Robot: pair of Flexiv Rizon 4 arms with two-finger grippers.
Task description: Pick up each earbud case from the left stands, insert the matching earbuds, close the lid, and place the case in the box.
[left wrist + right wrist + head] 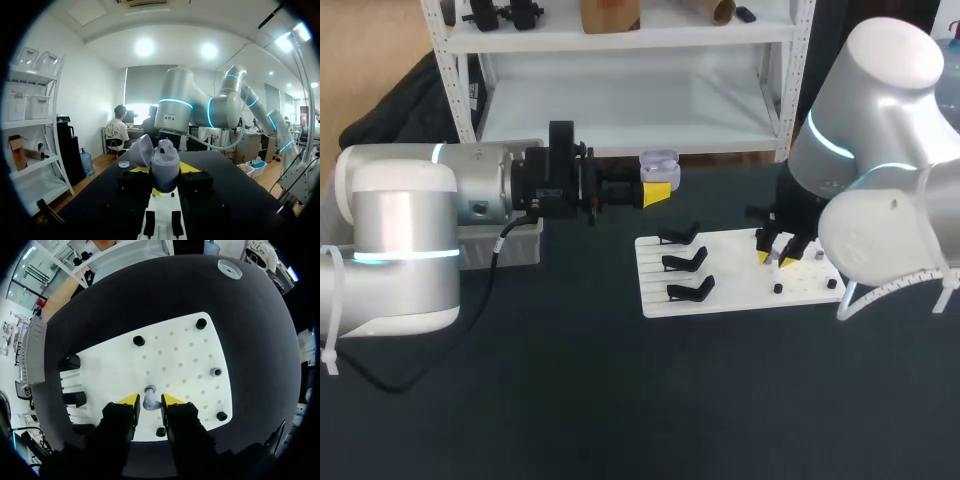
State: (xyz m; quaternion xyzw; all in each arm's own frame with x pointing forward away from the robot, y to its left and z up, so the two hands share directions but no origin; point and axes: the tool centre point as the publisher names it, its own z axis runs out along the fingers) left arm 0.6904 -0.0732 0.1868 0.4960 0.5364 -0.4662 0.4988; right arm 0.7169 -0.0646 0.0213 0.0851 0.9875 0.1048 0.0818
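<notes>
Nearest, at lower left of the head view: left arm (400, 240). Gripped an open earbud case (660, 160), lid up, in the left gripper (658, 192) at upper centre, both yellow tips against its sides, above the table (570, 400). At centre right, held the right gripper (777, 255) low over the white board (720, 292), fingers slightly parted around a small grey earbud (149, 399), not visibly touching. Showed three black stands (685, 262) on the board's left part.
</notes>
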